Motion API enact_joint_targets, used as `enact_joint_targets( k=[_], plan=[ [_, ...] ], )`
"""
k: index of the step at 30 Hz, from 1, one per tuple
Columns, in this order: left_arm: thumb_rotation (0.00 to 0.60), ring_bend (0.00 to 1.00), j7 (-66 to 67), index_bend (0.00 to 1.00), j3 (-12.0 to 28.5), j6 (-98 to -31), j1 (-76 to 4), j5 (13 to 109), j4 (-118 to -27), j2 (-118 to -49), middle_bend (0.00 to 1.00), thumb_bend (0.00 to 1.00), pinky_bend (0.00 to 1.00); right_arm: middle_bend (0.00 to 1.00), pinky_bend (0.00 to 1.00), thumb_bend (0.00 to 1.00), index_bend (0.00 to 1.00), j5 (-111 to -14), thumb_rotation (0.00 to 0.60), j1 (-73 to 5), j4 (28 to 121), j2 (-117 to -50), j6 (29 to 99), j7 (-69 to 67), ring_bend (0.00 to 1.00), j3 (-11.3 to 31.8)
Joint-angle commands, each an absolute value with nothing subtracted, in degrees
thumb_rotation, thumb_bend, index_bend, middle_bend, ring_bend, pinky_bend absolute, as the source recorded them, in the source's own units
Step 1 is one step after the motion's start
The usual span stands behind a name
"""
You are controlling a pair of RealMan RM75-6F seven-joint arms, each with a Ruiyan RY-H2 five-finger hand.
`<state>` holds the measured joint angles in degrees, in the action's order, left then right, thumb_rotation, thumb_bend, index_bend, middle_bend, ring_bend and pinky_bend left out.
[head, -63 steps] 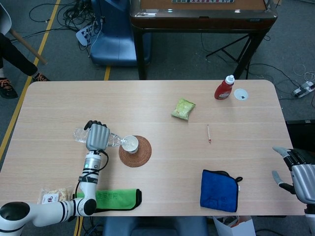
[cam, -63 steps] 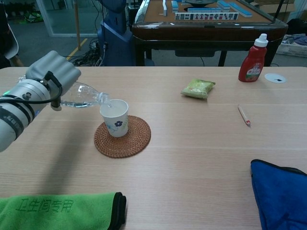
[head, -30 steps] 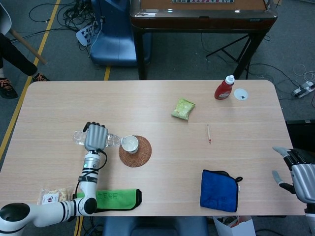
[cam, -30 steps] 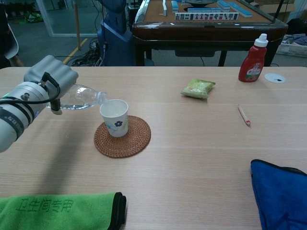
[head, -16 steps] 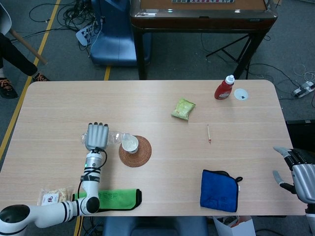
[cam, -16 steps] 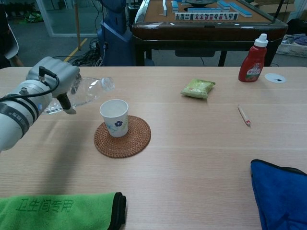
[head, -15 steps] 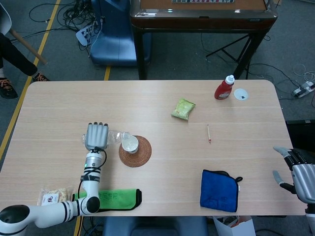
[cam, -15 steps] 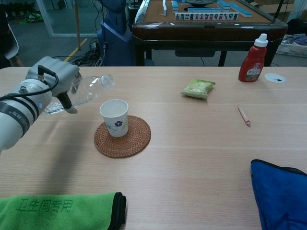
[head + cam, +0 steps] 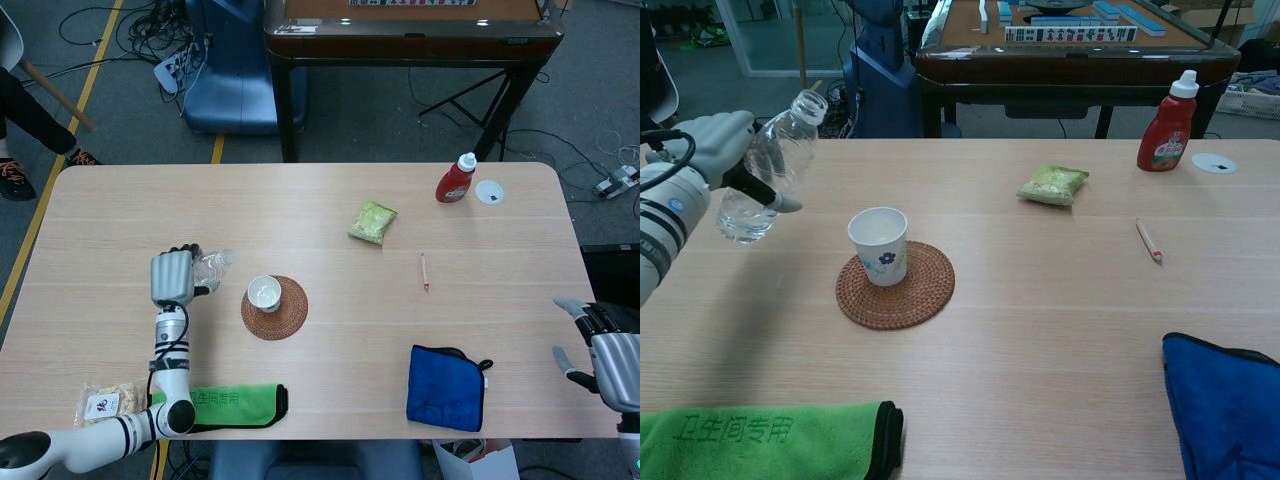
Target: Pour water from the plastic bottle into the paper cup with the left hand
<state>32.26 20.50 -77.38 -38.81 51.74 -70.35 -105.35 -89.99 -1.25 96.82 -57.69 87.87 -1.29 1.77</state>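
Now the plastic bottle [image 9: 768, 170] stands nearly upright in the left hand [image 9: 712, 148], its open mouth tipped up and away from the paper cup [image 9: 879, 246]. Two seconds ago it lay almost level with its neck at the cup's rim; half a second ago it had begun to lift clear. So the pour looks finished, and what remains, by my reading, is to set the bottle down somewhere beside the cup. A little water sits in the bottle's base.

The cup stays where it was, upright on the woven coaster [image 9: 895, 286], untouched by the hand. The bottle is held to the cup's left, well clear of the rim and raised off the table [image 9: 1060, 320].

The left hand wraps the bottle's middle, fingers curled round it from behind, forearm reaching in from the left of the cup. In the head view the hand [image 9: 171, 277] sits left of the coaster.

The right hand [image 9: 600, 350] waits far to the right of the cup, past the blue cloth [image 9: 446, 388], fingers apart and holding nothing.
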Motion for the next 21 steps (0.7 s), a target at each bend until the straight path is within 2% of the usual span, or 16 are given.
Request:
enact_joint_targets(
  k=[1,7,21],
  plan=[
    [0.600,0.44,20.66,0.66,22.47,-77.30,-35.17,53.55,-68.10,-105.75,0.79,0.02,0.49,0.26,0.47,0.35,0.21,-89.89,0.600,-1.26,96.81,-57.77,87.84,-1.20,0.21,1.80],
    [0.600,0.44,10.52,0.65,23.96,-76.22,-33.02,54.15,-66.15,-106.30,0.77,0.02,0.48,0.26,0.47,0.35,0.21,-89.76,0.600,-1.13,96.75,-57.79,88.10,-1.27,0.21,1.89],
    [0.600,0.40,5.43,0.62,23.70,-71.79,-31.26,53.93,-61.30,-106.58,0.70,0.02,0.41,0.26,0.47,0.35,0.21,-89.54,0.600,-1.22,96.78,-57.86,87.86,-1.03,0.21,1.96]
  ],
)
